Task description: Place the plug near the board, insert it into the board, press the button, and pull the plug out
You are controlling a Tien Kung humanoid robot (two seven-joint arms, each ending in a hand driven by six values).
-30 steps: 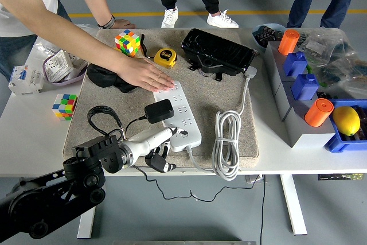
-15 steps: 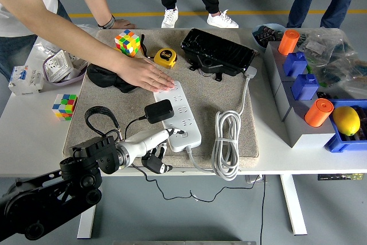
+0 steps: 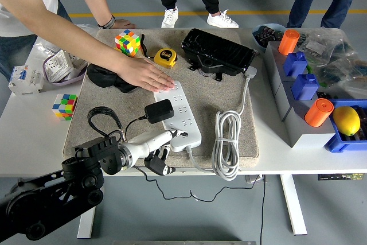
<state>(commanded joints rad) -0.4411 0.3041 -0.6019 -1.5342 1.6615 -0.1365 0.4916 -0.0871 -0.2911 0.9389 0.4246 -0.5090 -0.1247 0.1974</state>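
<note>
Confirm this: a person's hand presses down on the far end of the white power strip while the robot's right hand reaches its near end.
Wrong arm. The head view shows the robot's left hand at the near end of the white power strip; the person's hand does press its far end.

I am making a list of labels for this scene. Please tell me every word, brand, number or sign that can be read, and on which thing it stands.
No text can be read.
Tape measure: a dark label on its face, too small to read.
Breaker: markings blurred.
Power strip: no legible print.
Adapter: no print visible.
Orange cylinders: no print visible.
</note>
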